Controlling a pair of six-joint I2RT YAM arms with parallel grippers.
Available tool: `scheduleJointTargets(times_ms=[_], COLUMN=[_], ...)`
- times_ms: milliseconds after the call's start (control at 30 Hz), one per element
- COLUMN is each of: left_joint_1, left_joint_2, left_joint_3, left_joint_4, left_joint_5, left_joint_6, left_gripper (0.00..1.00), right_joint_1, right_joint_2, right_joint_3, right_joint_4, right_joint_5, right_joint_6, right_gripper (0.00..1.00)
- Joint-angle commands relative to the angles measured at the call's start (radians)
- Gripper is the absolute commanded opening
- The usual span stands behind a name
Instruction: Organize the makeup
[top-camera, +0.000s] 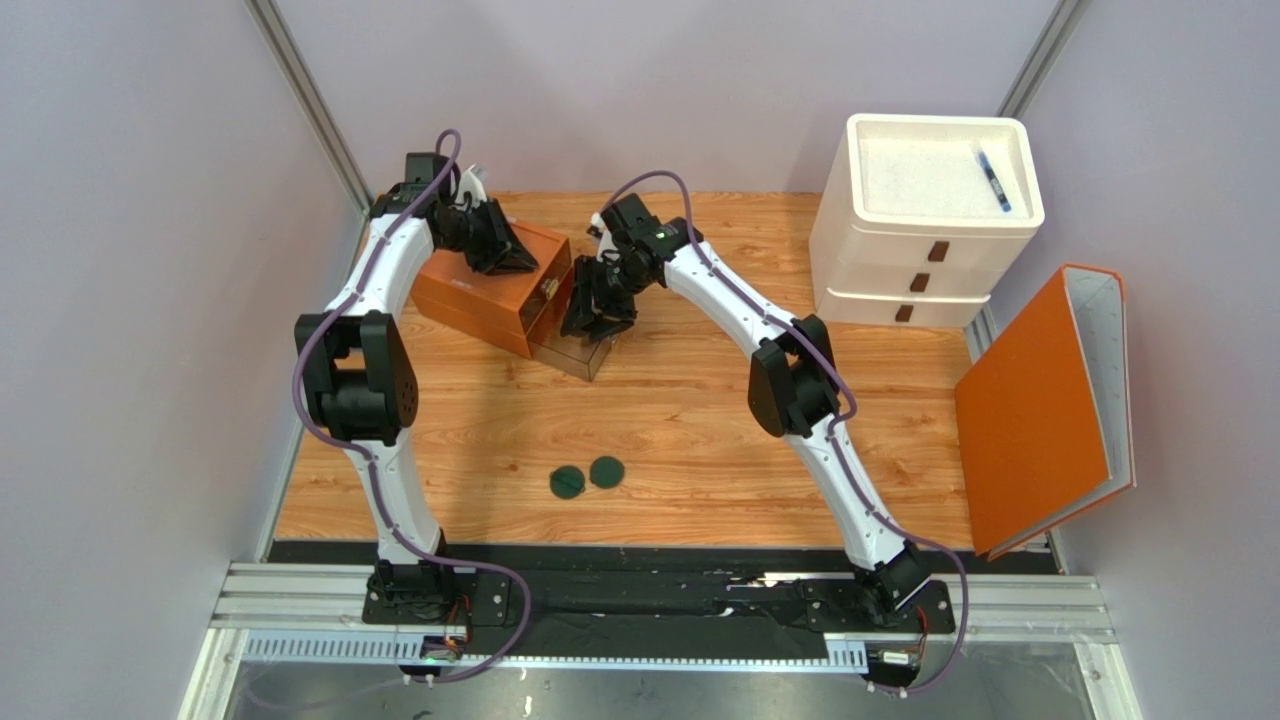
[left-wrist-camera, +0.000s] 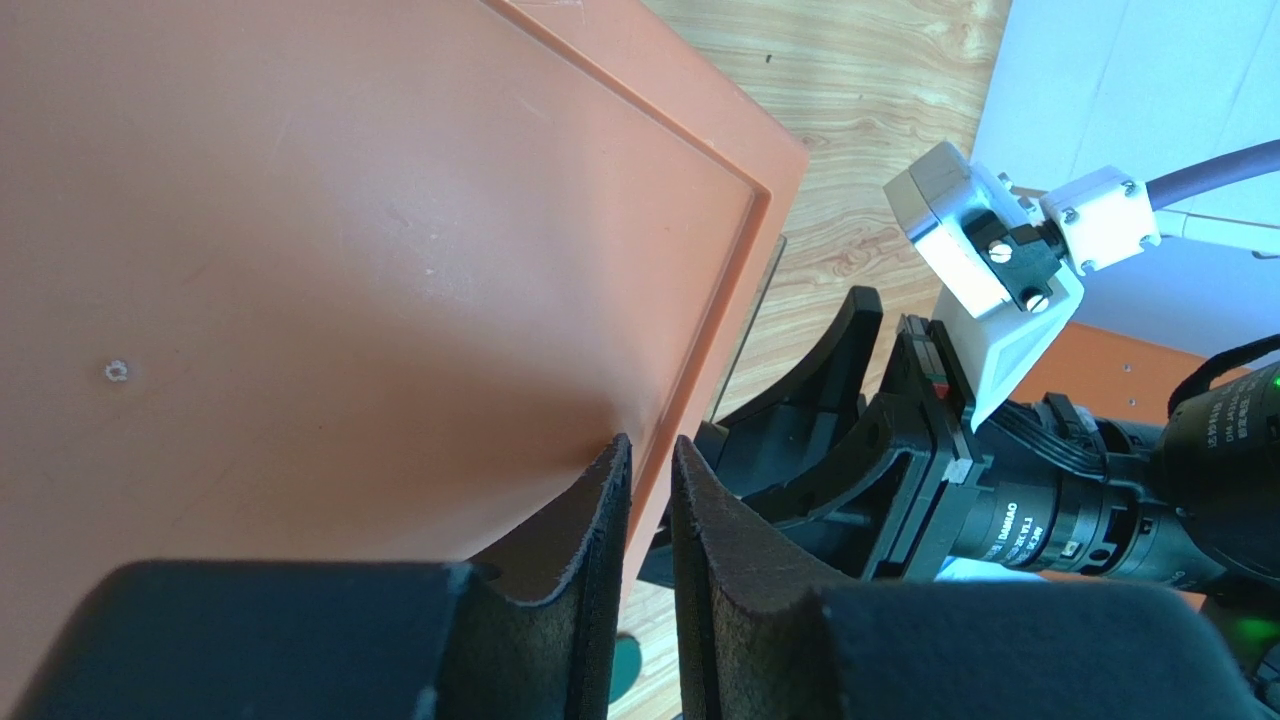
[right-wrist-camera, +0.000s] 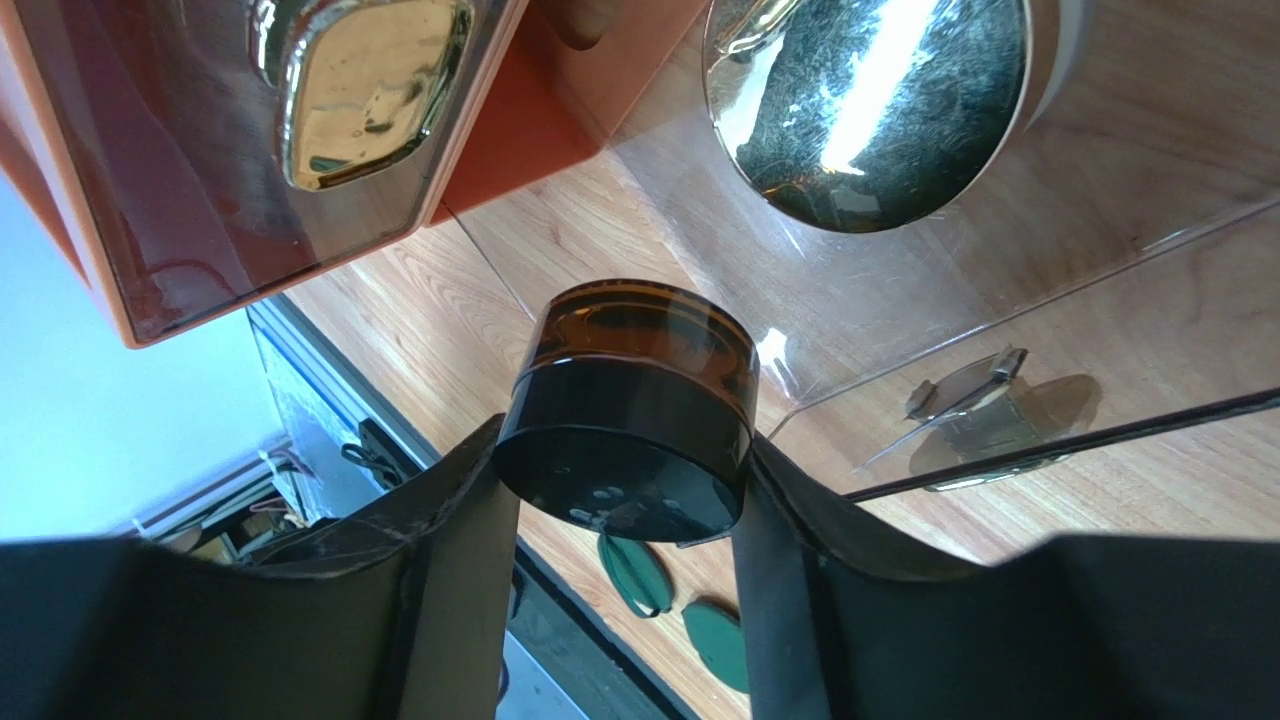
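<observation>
My right gripper (top-camera: 589, 315) (right-wrist-camera: 624, 440) is shut on a round amber jar with a black cap (right-wrist-camera: 631, 405), held just above the clear open drawer (right-wrist-camera: 1052, 300) of the orange drawer box (top-camera: 489, 285). A round shiny lid (right-wrist-camera: 872, 105) lies in that drawer. My left gripper (top-camera: 511, 252) (left-wrist-camera: 649, 446) is pinched on the front rim of the orange box's top (left-wrist-camera: 376, 255). Two dark-green discs (top-camera: 568, 482) (top-camera: 607, 471) lie side by side on the table nearer the arms, and they also show in the right wrist view (right-wrist-camera: 639, 570). The three bottles do not show.
A white drawer unit (top-camera: 924, 225) with a blue pen (top-camera: 993, 180) on top stands at the back right. An orange binder (top-camera: 1044, 413) leans open at the right edge. Grey walls close in the wooden table (top-camera: 676, 435).
</observation>
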Motion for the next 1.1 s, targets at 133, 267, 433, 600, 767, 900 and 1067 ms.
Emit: scheduleJointTargets(times_ms=[133, 267, 433, 600, 767, 900, 1067], left_joint_1=[0.0, 0.0, 0.0, 0.0, 0.0, 0.0, 0.0], left_joint_2=[0.023, 0.022, 0.02, 0.023, 0.035, 0.051, 0.061], left_joint_3=[-0.028, -0.021, -0.014, -0.002, 0.01, 0.016, 0.031], left_joint_4=[-0.071, -0.08, -0.084, -0.089, -0.09, -0.097, -0.121], left_joint_5=[-0.091, -0.096, -0.096, -0.094, -0.088, -0.076, -0.074], left_joint_6=[0.022, 0.027, 0.028, 0.03, 0.031, 0.038, 0.051], left_gripper=[0.25, 0.25, 0.24, 0.24, 0.24, 0.25, 0.24], right_joint_1=[0.002, 0.002, -0.004, -0.014, 0.002, 0.064, 0.148], right_joint_2=[-0.051, -0.074, -0.109, -0.239, -0.382, -0.448, -0.478], right_joint_3=[0.048, 0.049, 0.043, -0.041, -0.289, -0.447, -0.541], right_joint_4=[0.025, 0.028, 0.013, -0.044, -0.074, -0.142, -0.148], right_joint_5=[-0.032, -0.023, -0.01, 0.014, -0.039, 0.039, 0.135], right_joint_6=[0.013, 0.007, -0.025, -0.131, -0.323, -0.437, -0.474], right_gripper=[0.61, 0.63, 0.64, 0.63, 0.63, 0.63, 0.63])
